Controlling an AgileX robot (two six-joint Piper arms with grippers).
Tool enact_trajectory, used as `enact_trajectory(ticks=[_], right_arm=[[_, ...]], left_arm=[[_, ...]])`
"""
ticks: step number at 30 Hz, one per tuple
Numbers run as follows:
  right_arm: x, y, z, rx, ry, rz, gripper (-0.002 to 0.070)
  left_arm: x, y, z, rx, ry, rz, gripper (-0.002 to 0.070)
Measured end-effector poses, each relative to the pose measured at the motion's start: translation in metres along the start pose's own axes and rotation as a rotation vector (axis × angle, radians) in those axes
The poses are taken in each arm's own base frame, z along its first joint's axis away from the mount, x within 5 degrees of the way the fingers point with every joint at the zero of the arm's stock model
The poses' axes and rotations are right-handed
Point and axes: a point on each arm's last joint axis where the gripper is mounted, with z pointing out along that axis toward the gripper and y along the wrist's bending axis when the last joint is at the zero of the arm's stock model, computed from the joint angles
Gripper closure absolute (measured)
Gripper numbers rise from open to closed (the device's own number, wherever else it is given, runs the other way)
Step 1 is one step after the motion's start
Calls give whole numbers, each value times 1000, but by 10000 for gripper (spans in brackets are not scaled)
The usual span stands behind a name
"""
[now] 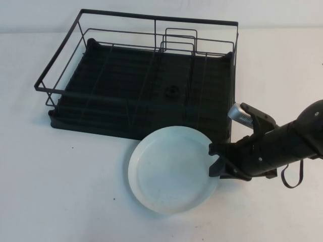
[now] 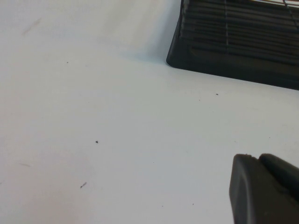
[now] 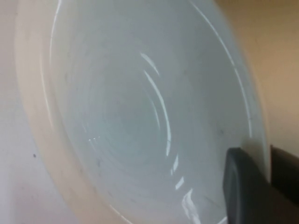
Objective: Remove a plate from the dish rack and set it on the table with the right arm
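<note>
The round white plate (image 1: 171,169) hangs slightly tilted just in front of the black wire dish rack (image 1: 131,85), over the white table (image 1: 60,201). I cannot tell whether its near edge touches the table. My right gripper (image 1: 216,160) is opening around the plate's right rim. In the right wrist view the plate (image 3: 140,116) fills the picture, with the rim between the two black fingers of the right gripper (image 3: 267,156). My left gripper (image 2: 257,158) is shut and empty, well above the table (image 2: 117,116), apart from the rack's tray corner (image 2: 233,42). It is out of the high view.
The rack holds no other dishes; upright wire dividers (image 1: 179,43) stand at its back right and a small black knob (image 1: 172,92) sits on the tray. Open table lies left of and in front of the plate.
</note>
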Motion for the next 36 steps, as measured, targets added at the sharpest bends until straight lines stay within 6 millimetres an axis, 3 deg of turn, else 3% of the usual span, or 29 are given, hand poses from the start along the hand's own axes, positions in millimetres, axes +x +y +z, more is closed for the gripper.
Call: enact_trajectory(ticks=[7, 15, 20, 24, 30, 36], right_arm=[[-1, 0, 1, -1, 2, -4, 592], [-2, 0, 0, 6, -9, -13, 346], [-4, -1, -5, 7, -15, -17, 304], [-6, 3, -28, -2, -15, -81, 375], [9, 24, -86, 10, -55, -270, 640], [31, 36, -143, 91, -161, -415, 689]], left_arm=[[0, 0, 0, 0, 0, 0, 680], [0, 0, 0, 0, 0, 0, 680], [0, 0, 0, 0, 0, 0, 680], [0, 0, 0, 0, 0, 0, 680], [0, 0, 0, 0, 0, 0, 680], [0, 0, 0, 0, 0, 0, 680]])
